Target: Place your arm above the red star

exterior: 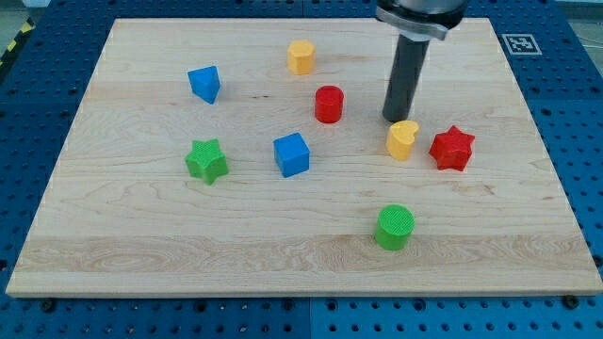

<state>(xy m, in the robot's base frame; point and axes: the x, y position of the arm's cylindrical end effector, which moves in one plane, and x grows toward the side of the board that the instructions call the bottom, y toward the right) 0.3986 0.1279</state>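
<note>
The red star [451,147] lies on the wooden board [141,235] at the view's right, next to a yellow heart-shaped block [402,139] on its left. My tip [395,119] rests on the board just above and behind the yellow heart, to the upper left of the red star and apart from it. The dark rod rises from there to the view's top edge.
A red cylinder [329,104] stands left of my tip. A yellow block [301,56] is at the top centre, a blue block [204,83] at upper left, a green star [206,160], a blue cube [291,154] and a green cylinder [394,227] lower down.
</note>
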